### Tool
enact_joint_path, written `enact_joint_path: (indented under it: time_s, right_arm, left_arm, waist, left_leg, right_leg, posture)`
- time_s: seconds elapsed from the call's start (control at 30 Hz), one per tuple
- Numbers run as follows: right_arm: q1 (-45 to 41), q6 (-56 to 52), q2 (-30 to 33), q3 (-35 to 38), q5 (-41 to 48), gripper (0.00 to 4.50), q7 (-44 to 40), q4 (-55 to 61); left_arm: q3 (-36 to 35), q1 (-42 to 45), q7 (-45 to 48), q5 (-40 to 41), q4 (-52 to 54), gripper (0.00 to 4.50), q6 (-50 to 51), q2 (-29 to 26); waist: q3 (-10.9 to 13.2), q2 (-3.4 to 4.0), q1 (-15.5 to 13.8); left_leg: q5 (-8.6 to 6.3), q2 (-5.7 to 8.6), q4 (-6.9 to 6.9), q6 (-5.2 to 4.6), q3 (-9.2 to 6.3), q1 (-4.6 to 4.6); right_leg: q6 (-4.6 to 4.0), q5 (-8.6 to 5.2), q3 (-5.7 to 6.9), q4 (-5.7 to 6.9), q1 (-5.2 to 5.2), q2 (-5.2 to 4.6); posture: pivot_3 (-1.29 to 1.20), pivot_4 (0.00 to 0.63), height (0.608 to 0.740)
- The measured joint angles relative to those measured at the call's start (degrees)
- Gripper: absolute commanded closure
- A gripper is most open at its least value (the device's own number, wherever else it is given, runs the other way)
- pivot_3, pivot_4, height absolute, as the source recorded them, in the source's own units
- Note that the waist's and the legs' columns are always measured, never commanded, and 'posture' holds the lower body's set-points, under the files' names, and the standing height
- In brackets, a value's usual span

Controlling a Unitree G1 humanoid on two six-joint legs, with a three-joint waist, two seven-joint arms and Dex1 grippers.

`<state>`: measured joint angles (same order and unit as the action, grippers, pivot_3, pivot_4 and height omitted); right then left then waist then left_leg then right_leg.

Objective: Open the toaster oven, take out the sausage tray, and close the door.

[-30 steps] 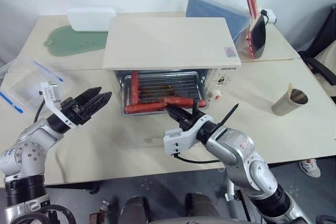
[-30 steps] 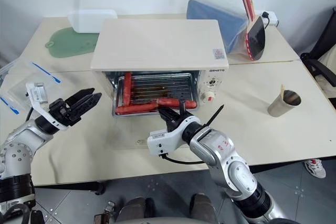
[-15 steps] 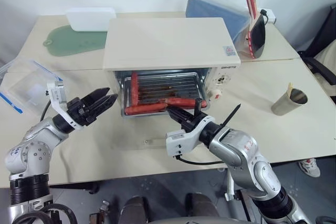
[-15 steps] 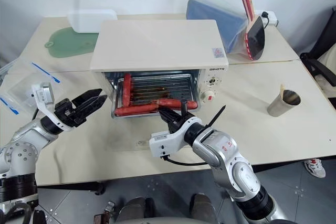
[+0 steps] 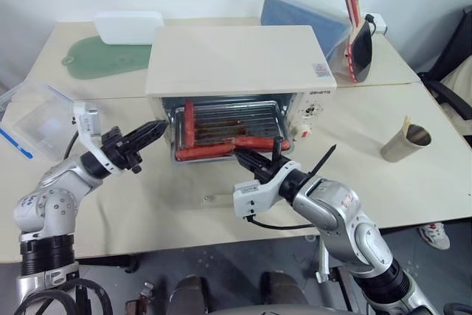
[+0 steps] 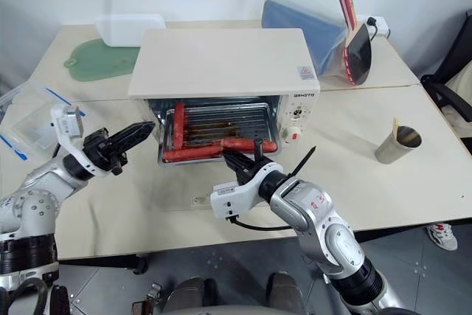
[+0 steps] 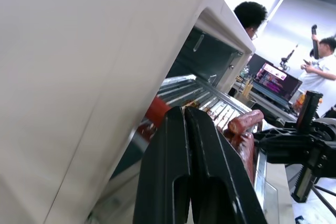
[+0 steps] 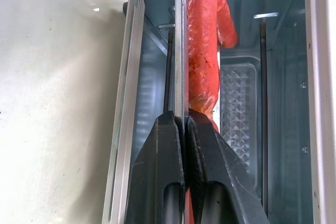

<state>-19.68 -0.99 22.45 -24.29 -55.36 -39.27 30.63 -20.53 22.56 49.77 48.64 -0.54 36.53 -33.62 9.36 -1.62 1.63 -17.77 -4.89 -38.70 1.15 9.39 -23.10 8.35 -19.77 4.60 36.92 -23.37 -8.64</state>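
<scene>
Pinching the sausage tray [image 5: 221, 154] rim, right end effector [image 5: 247, 158]; left end effector [image 5: 151, 132] closed, empty.

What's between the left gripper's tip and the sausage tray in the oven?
Only the oven's left side frame separates the left gripper from the sausage tray, seen in the left eye view.

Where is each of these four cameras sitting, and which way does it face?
Left eye view: on the head, facing down at the toaster oven; both arms show.
Right eye view: beside it, same scene, both arms.
Left wrist view: along the shut left hand into the oven.
Right wrist view: along the right hand, shut on the sausage tray.
Shared: both wrist views show sausages.
</scene>
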Motion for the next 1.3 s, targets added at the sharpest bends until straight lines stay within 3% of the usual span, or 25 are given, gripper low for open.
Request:
enact_joint_path:
  time_s: [0.97, 1.3]
  right_arm:
    - [2.4, 1.0, 1.6, 0.6, 1.1, 4.50, -2.8, 2.8]
    - [3.4, 1.8, 1.9, 2.3, 6.4, 4.50, -3.3, 4.5]
  left_arm:
    - [1.6, 7.3, -1.0, -4.6, -7.8, 4.44, -5.0, 2.9]
    - [1.6, 8.2, 1.7, -5.8, -11.7, 4.44, -6.7, 2.7]
  waist:
    - [0.0, -0.02, -0.1]
    - [0.0, -0.02, 0.0]
  left_leg:
    - [-0.01, -0.01, -0.29, -0.02, -0.09, -0.06]
    - [-0.01, -0.01, -0.32, -0.03, -0.09, -0.05]
  right_leg:
    - [0.00, 0.00, 0.01, 0.18, 0.04, 0.00]
    - [0.00, 0.00, 0.01, 0.21, 0.04, 0.00]
  posture:
    - [0.00, 0.150, 0.740]
    - [0.00, 0.150, 0.740]
